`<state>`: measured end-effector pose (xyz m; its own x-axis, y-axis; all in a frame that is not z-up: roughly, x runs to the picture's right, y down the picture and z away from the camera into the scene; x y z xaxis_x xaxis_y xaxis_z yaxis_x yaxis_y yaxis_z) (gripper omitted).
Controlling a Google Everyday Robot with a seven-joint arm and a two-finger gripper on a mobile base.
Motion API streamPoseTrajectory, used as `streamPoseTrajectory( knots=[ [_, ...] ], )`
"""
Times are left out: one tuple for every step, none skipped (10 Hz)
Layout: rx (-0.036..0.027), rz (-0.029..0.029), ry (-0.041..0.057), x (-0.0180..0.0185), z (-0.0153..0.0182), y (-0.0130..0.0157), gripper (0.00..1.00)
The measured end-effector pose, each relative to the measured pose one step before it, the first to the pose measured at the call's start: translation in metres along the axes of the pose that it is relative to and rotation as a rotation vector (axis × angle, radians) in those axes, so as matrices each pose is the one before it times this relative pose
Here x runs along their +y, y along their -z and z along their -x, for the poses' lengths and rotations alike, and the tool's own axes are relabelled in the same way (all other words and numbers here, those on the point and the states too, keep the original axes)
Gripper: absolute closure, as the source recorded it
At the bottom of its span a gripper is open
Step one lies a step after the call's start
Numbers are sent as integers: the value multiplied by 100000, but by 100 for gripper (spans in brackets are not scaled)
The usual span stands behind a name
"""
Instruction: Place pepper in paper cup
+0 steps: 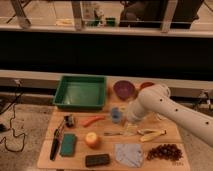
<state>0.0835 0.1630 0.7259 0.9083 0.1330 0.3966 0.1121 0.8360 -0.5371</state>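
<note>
Pepper (pixel 93 120) flat on tbl (pixel 80 130); gripper (pixel 128 129) hovers beside blue cup (pixel 116 115).

Dim, warm light, soft blur throughout; the pale arm (pixel 170 107) catches glare, its pincer (pixel 131 122) shadowed above the table (pixel 50 155).

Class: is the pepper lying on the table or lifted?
Lying on the table: the pepper rests flat left of the blue cup, while the end effector hangs right of that cup.

Tray (pixel 80 92) sits beside purple bowl (pixel 124 90), banana (pixel 151 134) near grapes (pixel 164 151).
</note>
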Motion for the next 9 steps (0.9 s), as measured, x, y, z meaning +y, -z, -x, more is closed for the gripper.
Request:
streamPoseTrajectory(
  knots=[
    [-1000, 284, 105, -146, 225, -325, 20],
    [75, -185, -383, 56, -200, 107, 20],
    [29, -18, -98, 14, -58, 7, 20],
    [-64, 170, 382, -55, 189, -86, 20],
    [2, -9, 31, -12, 21, 7, 20],
    [-87, 301, -288, 108, -102, -47, 20],
    [-561, 1197, 77, 260, 12, -314, 20],
    [-1033, 1494, 787, 204, 540, -952, 20],
    [-1465, 1094, 7, 13, 838, -1174, 20]
  ],
)
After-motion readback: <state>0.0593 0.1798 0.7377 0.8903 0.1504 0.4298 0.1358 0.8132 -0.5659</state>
